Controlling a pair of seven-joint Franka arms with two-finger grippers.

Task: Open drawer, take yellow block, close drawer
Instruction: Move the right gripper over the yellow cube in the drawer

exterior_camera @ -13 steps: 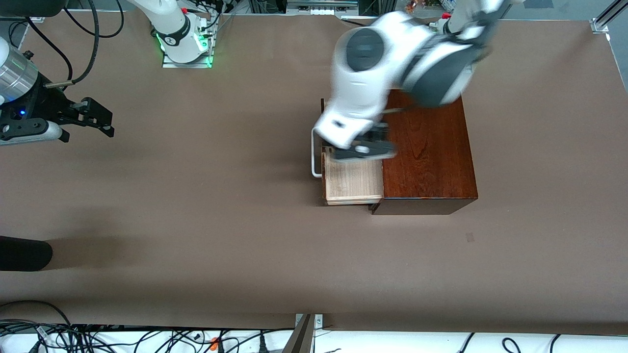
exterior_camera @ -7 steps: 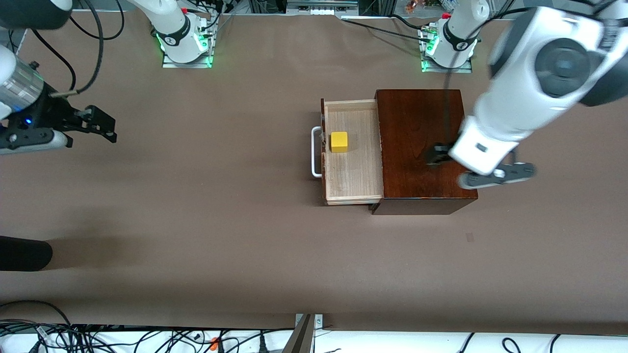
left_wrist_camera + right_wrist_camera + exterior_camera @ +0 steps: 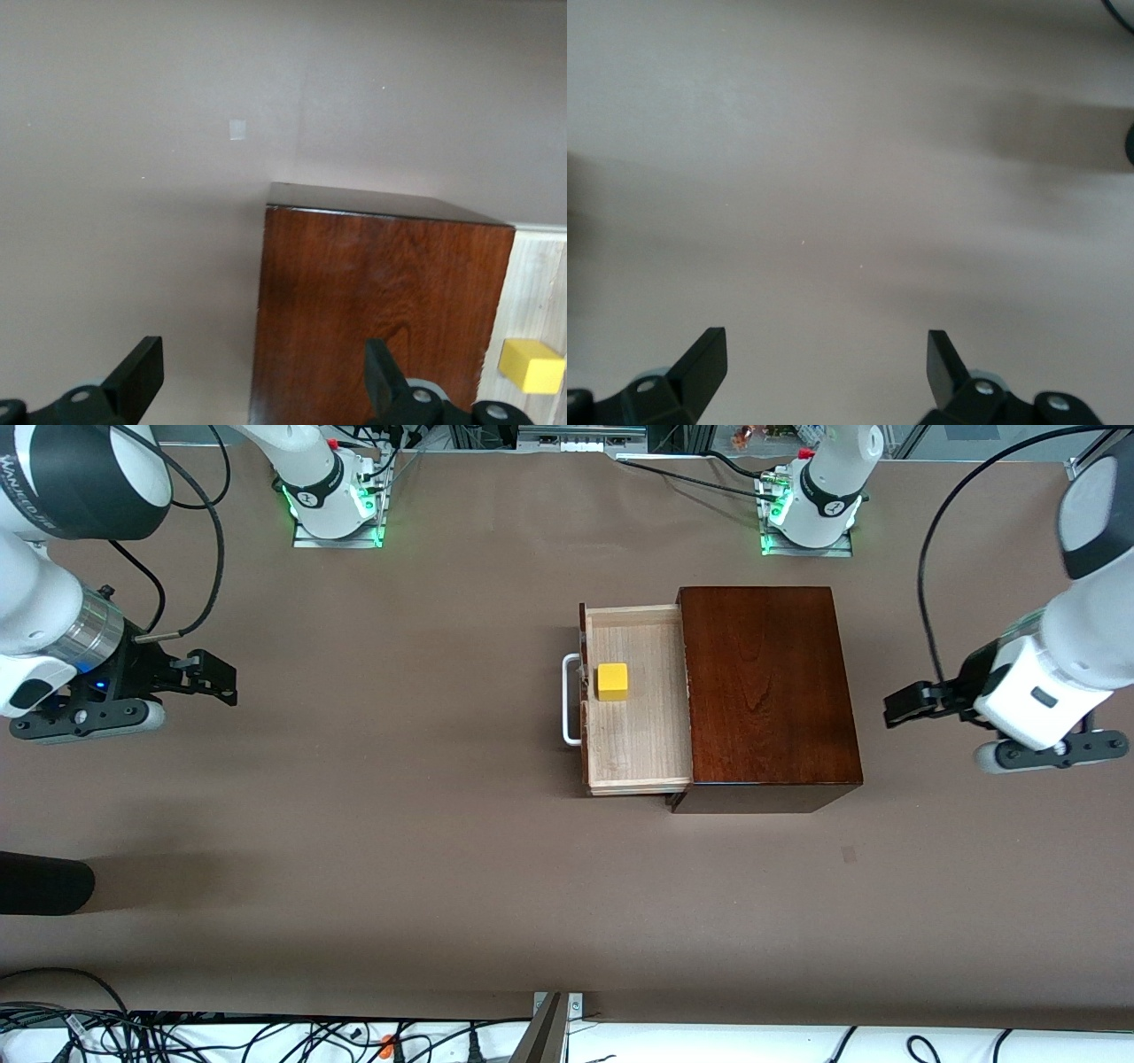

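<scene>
Having swung away from above the drawer (image 3: 636, 700) since the earlier frames, now hanging over bare table (image 3: 443, 850) at the left arm's end, just beside the mahogany box (image 3: 766, 691): the left gripper (image 3: 902, 707), fingers spread and holding nothing. Uncovering the yellow block (image 3: 612, 681) in doing so. Edging inward from the right arm's end of the table meanwhile: the right gripper (image 3: 213, 677), fingers likewise spread wide and empty, over bare table.

Lying pulled out toward the right arm's end, the drawer, white loop handle (image 3: 570, 700) leading. Sitting upright on the pale tray floor, the block, close against the drawer front beside the handle, in the half of the tray farther from the front camera.

Judging the step in hand as the pick. Doing it well probably means:
- coming down from directly above, fingers straddling the cube squarely;
- keeping clear of the drawer front and the handle;
- lifting straight up before travelling.

Lying well apart from both grippers, the block, roughly between them.
</scene>
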